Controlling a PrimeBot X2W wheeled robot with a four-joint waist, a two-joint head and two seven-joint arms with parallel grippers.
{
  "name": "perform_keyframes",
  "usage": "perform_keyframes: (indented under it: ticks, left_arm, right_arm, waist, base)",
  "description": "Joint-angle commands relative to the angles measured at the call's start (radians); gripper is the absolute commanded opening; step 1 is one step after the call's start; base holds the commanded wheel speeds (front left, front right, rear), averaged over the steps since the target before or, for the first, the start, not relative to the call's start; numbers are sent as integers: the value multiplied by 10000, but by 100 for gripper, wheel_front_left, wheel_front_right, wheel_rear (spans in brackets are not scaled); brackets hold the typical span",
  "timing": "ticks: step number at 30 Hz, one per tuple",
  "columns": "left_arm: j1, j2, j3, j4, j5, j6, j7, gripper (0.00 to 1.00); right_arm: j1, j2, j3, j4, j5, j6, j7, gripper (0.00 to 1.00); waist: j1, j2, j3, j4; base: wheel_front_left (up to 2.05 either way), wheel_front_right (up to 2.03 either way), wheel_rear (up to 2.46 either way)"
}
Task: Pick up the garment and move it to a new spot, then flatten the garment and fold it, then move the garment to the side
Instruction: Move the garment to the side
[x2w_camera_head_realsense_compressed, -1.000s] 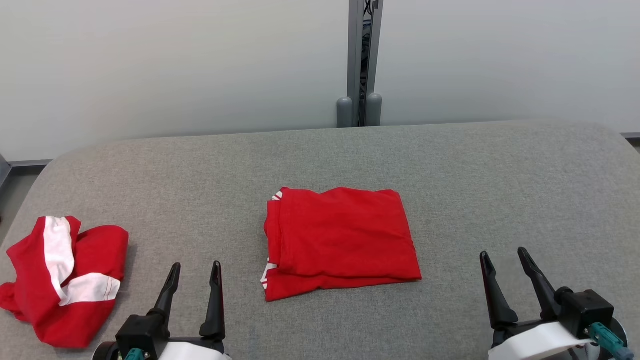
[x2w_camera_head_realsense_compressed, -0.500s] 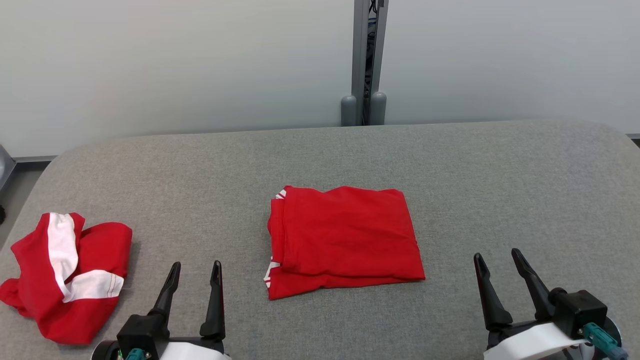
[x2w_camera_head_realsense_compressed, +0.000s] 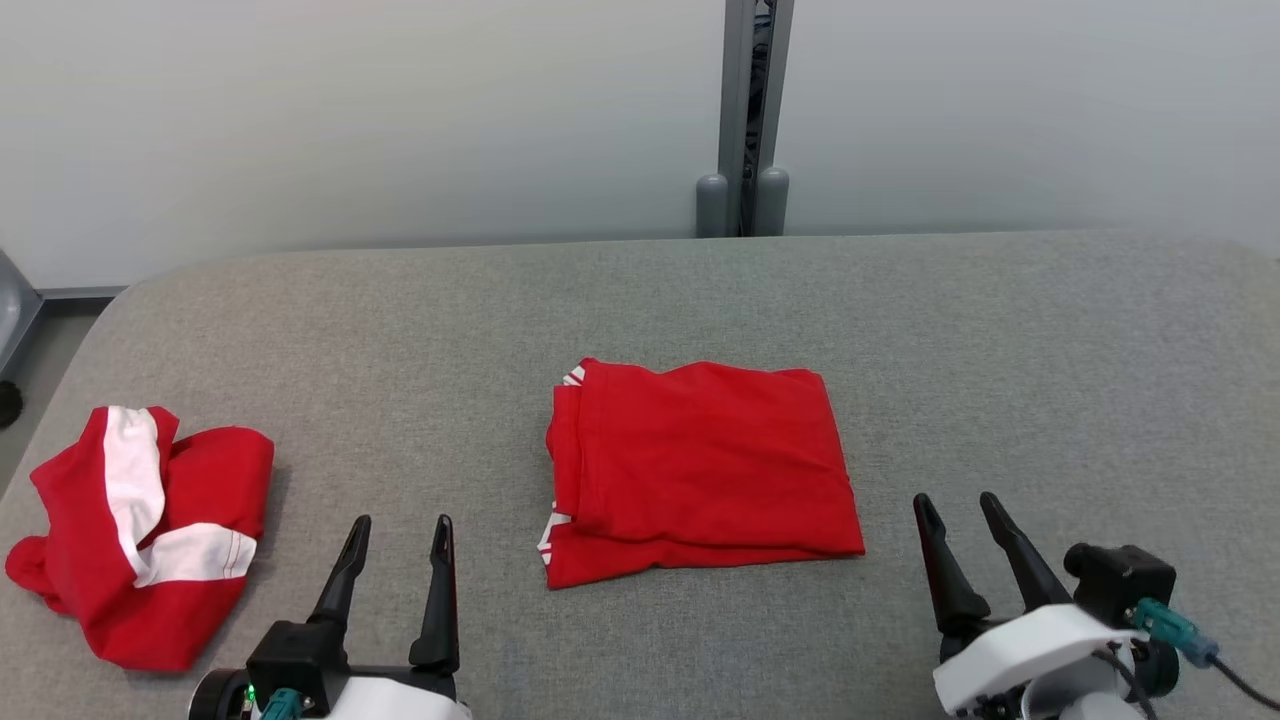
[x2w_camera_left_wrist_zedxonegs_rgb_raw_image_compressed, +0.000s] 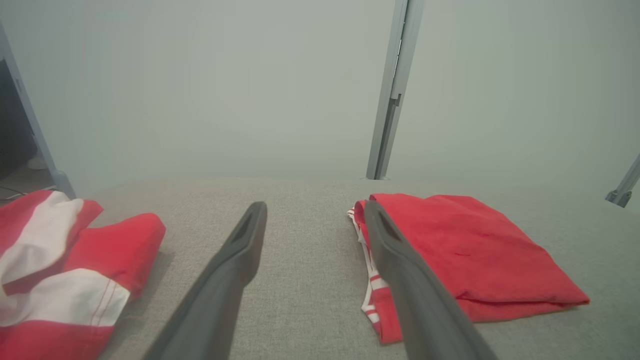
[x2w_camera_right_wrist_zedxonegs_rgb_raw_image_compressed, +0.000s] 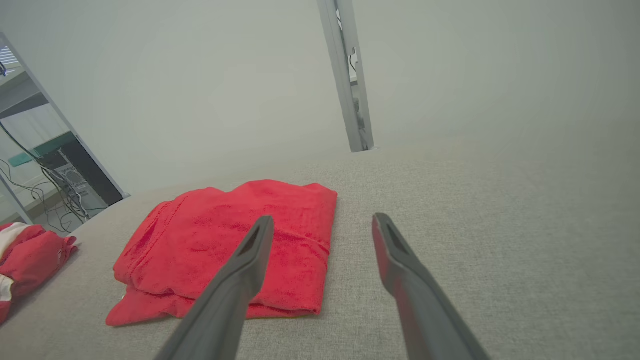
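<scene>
Here the folded red garment (x2w_camera_head_realsense_compressed: 700, 470) lies flat near the middle of the grey table (x2w_camera_head_realsense_compressed: 1000, 330), with white-striped edges peeking out along its left side. The left gripper (x2w_camera_head_realsense_compressed: 402, 522) hangs over the near edge, left of the garment and apart from it, its fingers spread and holding nothing. The right gripper (x2w_camera_head_realsense_compressed: 952, 498) hangs near the garment's near right corner, close beside it but not touching, its fingers likewise parted and empty. In the right wrist view the garment sits left of the fingers and a little beyond them. A crumpled red-and-white heap (x2w_camera_head_realsense_compressed: 140, 530) of cloth lies by the table's left edge, well apart from the garment. A grey post (x2w_camera_head_realsense_compressed: 745, 110) stands against the pale wall (x2w_camera_head_realsense_compressed: 350, 120) beyond the far edge.
</scene>
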Motion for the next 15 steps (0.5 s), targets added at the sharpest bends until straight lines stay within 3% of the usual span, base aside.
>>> perform_keyframes:
  ticks: [1,5,10,15]
  left_arm:
    - [-200,37,-16,-15,63,-2,-8,100]
    - [-459,34,-132,-62,195,-96,-10,100]
    - [-822,37,-283,-84,329,-200,-8,100]
    - [-1195,31,-398,-130,345,-182,-8,100]
  right_arm:
    - [-278,-24,-24,165,460,2,-58,100]
    - [-1217,-125,279,1013,2539,2,-58,100]
    - [-2587,-703,1056,1975,4977,2,805,100]
    - [-3575,-1295,1778,2609,6273,2,1360,100]
  waist:
    - [0,0,102,112]
    - [0,0,542,388]
    - [0,0,1253,754]
    - [0,0,1824,1033]
  base:
    - [0,0,0]
    - [0,0,0]
    - [0,0,0]
    - [0,0,0]
